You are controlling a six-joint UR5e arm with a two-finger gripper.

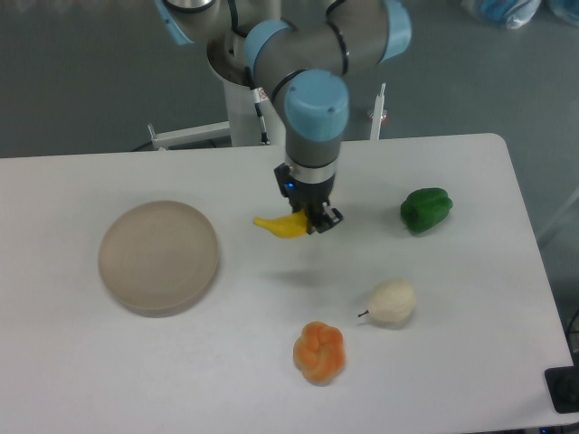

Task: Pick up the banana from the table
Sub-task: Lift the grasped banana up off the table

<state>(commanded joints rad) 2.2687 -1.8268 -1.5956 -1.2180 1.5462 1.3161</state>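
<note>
The yellow banana (280, 224) hangs in the air above the white table (226, 362), its shadow lying on the tabletop below and to the right of it. My gripper (312, 221) is shut on the banana's middle, and only the left half of the fruit shows past the black fingers. The arm's blue-capped wrist comes down from the top of the view over the fruit.
A round tan plate (159, 256) lies at the left. A green pepper (425, 209) sits at the right, a cream pear (391, 302) in front of it, and a knobbly orange fruit (319, 352) near the front edge.
</note>
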